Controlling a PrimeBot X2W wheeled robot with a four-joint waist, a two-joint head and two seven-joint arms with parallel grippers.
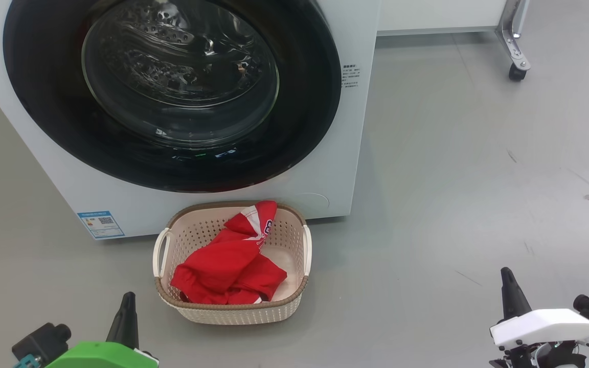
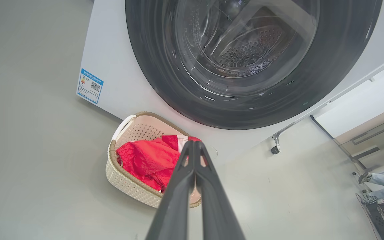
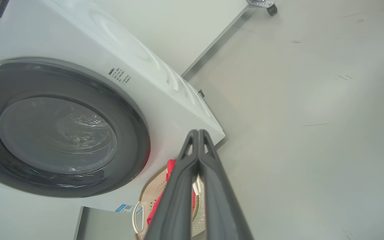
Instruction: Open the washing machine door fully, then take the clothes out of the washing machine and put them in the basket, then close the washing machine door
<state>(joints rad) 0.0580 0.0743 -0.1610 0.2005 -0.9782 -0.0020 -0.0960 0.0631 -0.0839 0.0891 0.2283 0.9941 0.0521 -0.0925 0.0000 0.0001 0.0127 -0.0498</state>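
The clothes lie in the basket in front of the washing machine, and its door looks shut. The left claw and right claw are pinched closed and empty. Nothing seems left to do.

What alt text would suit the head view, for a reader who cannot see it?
Red clothes lie in a cream basket before a white washing machine, its door shut. The left pincer and right pincer, both shut, point up below.

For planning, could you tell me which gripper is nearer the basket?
Left. The left gripper hangs just off the basket, near-left; the right gripper, far to its right.
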